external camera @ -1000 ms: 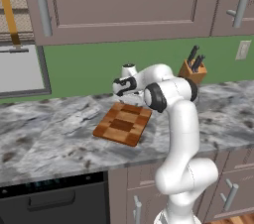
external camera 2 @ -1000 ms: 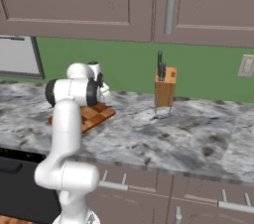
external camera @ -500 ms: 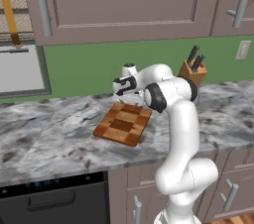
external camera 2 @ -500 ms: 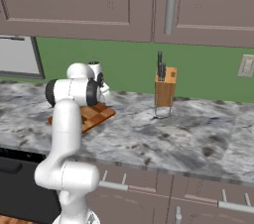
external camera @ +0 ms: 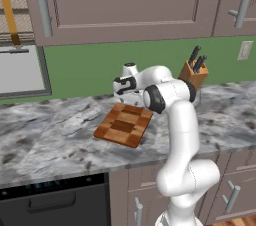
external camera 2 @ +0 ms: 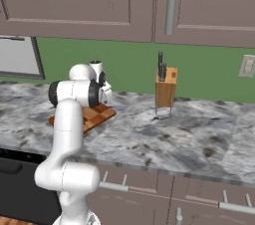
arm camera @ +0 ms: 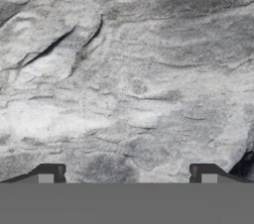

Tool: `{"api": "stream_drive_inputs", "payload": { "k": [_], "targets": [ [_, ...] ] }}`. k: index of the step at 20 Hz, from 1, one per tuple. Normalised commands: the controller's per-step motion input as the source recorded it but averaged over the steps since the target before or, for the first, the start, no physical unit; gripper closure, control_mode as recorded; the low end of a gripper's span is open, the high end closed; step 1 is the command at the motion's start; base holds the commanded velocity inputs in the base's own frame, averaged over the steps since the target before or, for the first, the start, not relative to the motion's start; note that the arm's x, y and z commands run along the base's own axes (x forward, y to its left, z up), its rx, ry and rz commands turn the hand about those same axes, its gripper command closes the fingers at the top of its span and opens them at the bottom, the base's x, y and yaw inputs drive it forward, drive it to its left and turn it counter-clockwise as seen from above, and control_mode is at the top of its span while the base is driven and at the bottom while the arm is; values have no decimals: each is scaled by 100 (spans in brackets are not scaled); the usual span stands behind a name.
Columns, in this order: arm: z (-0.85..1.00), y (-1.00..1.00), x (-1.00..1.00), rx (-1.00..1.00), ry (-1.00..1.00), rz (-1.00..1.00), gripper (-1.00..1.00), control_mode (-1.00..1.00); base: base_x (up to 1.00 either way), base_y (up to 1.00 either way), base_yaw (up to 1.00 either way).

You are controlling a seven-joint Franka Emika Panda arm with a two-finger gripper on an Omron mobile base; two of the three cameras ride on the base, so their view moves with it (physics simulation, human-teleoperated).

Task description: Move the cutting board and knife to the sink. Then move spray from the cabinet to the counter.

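One cutting board [external camera: 123, 125] flat on bench [external camera: 50, 145], just below and in front of claw [external camera: 121, 87], jaws apart, empty.

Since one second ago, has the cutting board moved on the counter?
No. The cutting board lies at the same spot, left of the knife block.

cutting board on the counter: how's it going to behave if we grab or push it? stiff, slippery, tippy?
The cutting board looks like a rigid wooden slab, so probably no flex. It lies flat on the polished-looking marbled counter, so a push would likely slide it, not tip it. Being low and wide, it may be awkward for the open gripper except by an edge.
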Motion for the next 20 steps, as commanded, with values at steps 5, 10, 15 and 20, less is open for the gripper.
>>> {"api": "stream_drive_inputs", "payload": {
  "k": [5, 10, 15, 20],
  "targets": [
    [-17, 0, 35, 0, 1, 0, -100, -100, 0, 0, 0],
    [-54, 0, 3, 0, 4, 0, -100, -100, 0, 0, 0],
    [-63, 0, -2, 0, 5, 0, -100, -100, 0, 0, 0],
    [-52, 0, -44, 2, 0, 0, -100, -100, 0, 0, 0]
  ]
}}
